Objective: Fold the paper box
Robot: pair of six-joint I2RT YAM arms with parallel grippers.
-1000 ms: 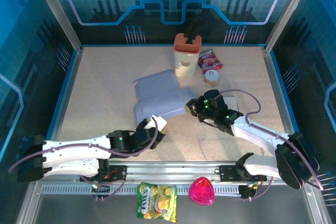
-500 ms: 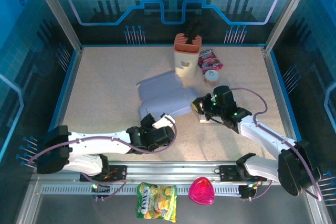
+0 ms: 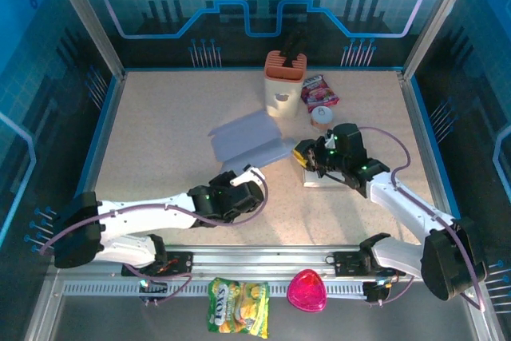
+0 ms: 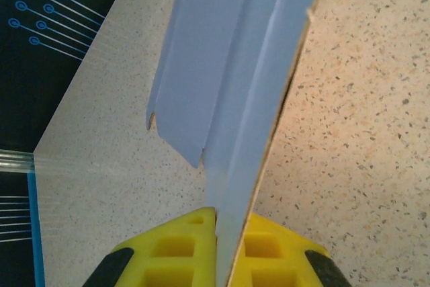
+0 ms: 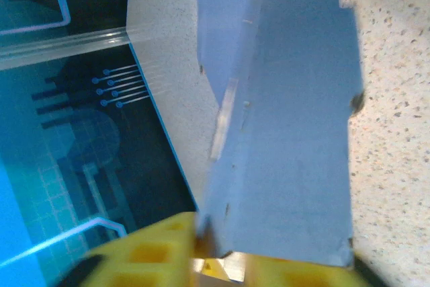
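- Since the earlier frames the left gripper (image 3: pixel 250 175) has reached forward and closed on the paper box (image 3: pixel 251 137). The box now looks narrower and sits in about the same place on the table (image 3: pixel 160 149).
- In the left wrist view, the yellow fingers (image 4: pixel 168 250) are pressed together on the near edge of the lavender sheet, which stands edge-on between them.
- The right gripper (image 3: pixel 305 155) sits at the box's right edge. Its yellow fingers (image 5: pixel 144 253) flank the sheet, but I cannot tell whether they are pinching it.
- Behind the box stands an orange-and-cream holder (image 3: pixel 285 84), with a red packet (image 3: pixel 319 91) just beside it.
- A yellow-green snack bag (image 3: pixel 238 307) lies beyond the near rail. Its print, like the packet's, is too small to read.
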